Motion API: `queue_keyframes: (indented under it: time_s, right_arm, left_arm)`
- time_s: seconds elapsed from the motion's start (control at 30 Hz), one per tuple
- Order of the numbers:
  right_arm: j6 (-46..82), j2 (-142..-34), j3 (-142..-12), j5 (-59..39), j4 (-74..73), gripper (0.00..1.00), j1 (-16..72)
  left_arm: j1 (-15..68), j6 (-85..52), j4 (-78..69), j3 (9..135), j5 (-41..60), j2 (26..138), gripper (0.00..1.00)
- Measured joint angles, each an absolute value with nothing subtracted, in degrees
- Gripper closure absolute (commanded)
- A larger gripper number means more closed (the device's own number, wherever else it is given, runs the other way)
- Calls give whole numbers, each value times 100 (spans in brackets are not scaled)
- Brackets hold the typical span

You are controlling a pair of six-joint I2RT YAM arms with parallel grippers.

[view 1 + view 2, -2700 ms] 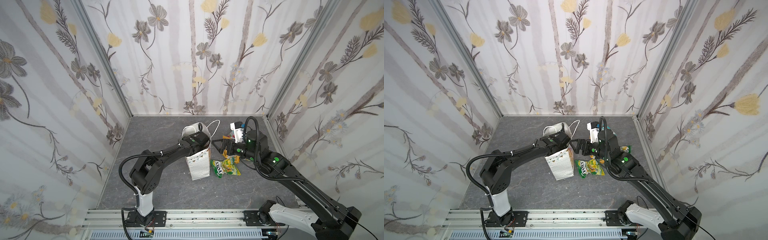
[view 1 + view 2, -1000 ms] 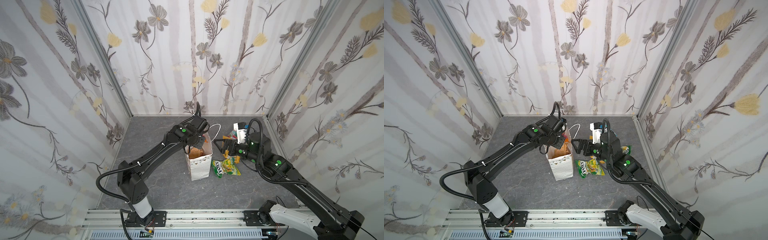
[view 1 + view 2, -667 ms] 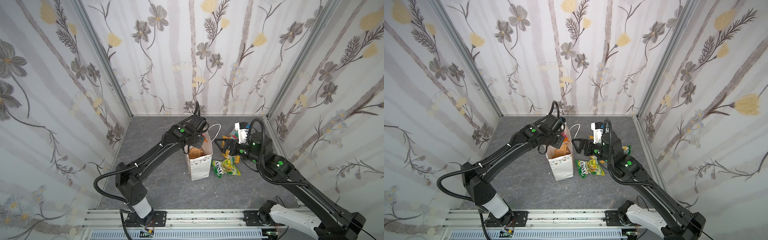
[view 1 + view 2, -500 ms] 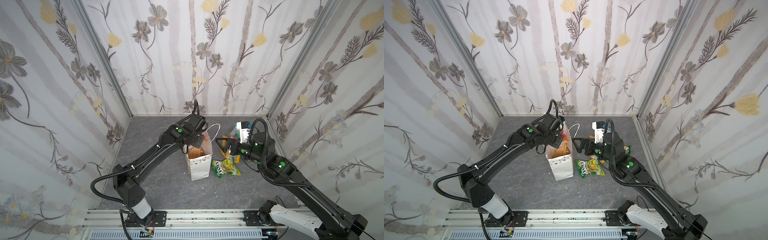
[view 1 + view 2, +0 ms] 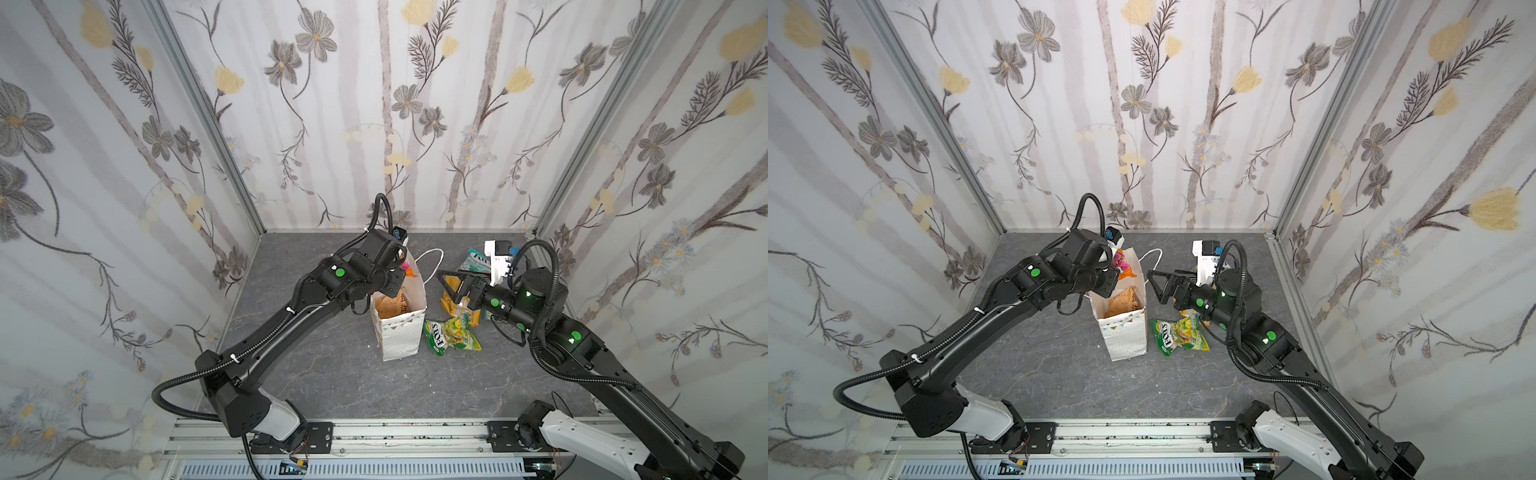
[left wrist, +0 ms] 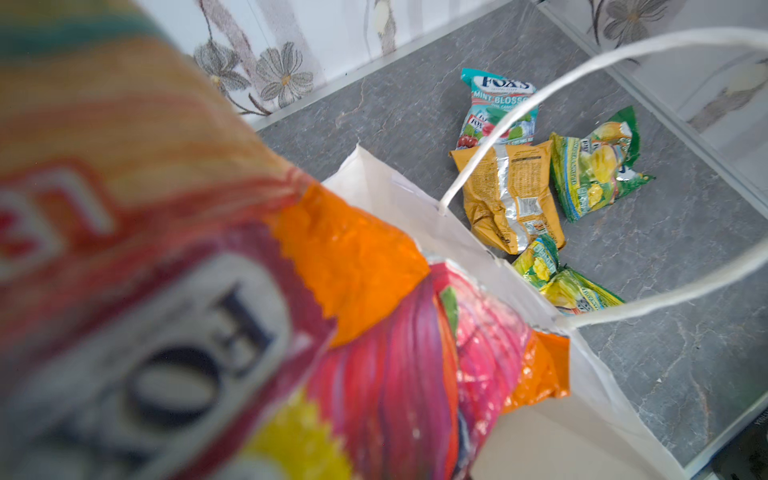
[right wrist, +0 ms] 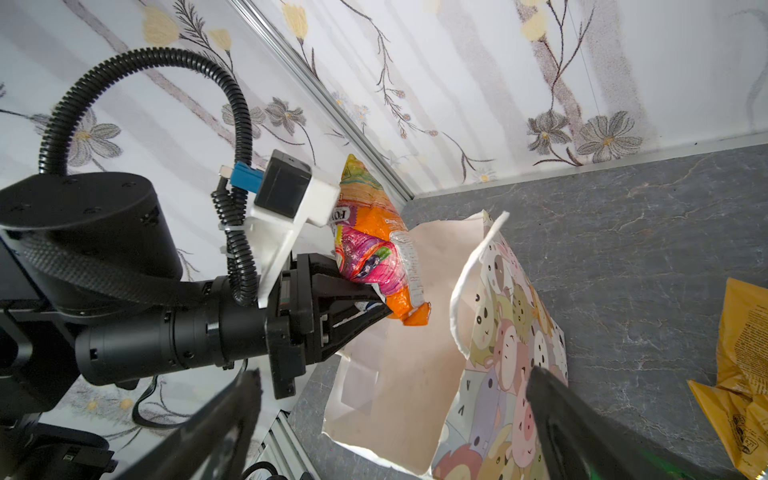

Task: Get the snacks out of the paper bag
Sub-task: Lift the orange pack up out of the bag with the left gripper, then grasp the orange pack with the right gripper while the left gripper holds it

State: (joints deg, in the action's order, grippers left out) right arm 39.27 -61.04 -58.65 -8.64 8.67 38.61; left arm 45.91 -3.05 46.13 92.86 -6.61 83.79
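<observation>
Step in hand: lifting a snack out — the left gripper (image 7: pixel 370 305) holds an orange-red packet (image 7: pixel 374 245) above the mouth of the bag (image 5: pixel 399 332).
Left gripper: jaws pressed together on the packet's lower end, pinching the foil; the rest of the packet stands up past the jaws, in front of the wrist camera.
Right gripper (image 5: pixel 1156 286): jaws spread wide, holding nothing, level with the bag's rim on the side away from the left gripper, apart from the paper.
Packet, axis: the long axis runs roughly upright, slightly tilted, the crimped lower end at the jaws and the far end upward.
Bag: upright on the grey floor (image 5: pixel 332 374), mouth open upward, directly beneath the left gripper; a white cord handle (image 5: pixel 430 257) arches toward the right gripper. Something tan shows inside, so it seems not yet empty.
Snacks already out: a teal packet (image 6: pixel 496 104), a chip bag (image 6: pixel 511 195) and two yellow-green packets (image 6: pixel 594 166) (image 6: pixel 561 282) lie on the floor beyond the bag from the left gripper, under and beside the right one.
Next move, as judged: carry the packet sideways clear of the rim and handle, lower it toward the pile, then part the jaws — the crinkly foil may cling.
</observation>
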Motion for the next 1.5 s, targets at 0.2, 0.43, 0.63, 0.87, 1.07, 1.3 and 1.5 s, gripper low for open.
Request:
queue_keyframes:
  time_s: [0.2,0.43,0.63,0.87,1.07,1.3,1.5]
  right_arm:
    - [3962,-6023,-5916,-930,735,1,3861]
    - [3940,-6230,-6180,-1160,768,1,3861]
    - [3929,-6486,-6239,-1308,926,3,3865]
    - [3935,-6613,-6257,-1389,965,10,3911]
    - [3892,-6641,-6248,-1680,805,37,3942]
    - [3861,-6571,-6110,-1754,637,76,3942]
    - [3951,-6427,-6007,-1732,471,86,3942]
  left_arm:
    - [4768,117,4045,8932,-307,7865,100]
    - [5448,1306,3732,8685,-126,7703,100]
    - [5819,1953,3627,8680,-290,7762,100]
    - [5916,2056,3675,8774,-314,7806,100]
    - [5931,2056,3686,8796,-252,7806,100]
    - [5953,2053,3686,8803,-298,7861,100]
    - [5972,2056,3531,8715,-379,7817,79]
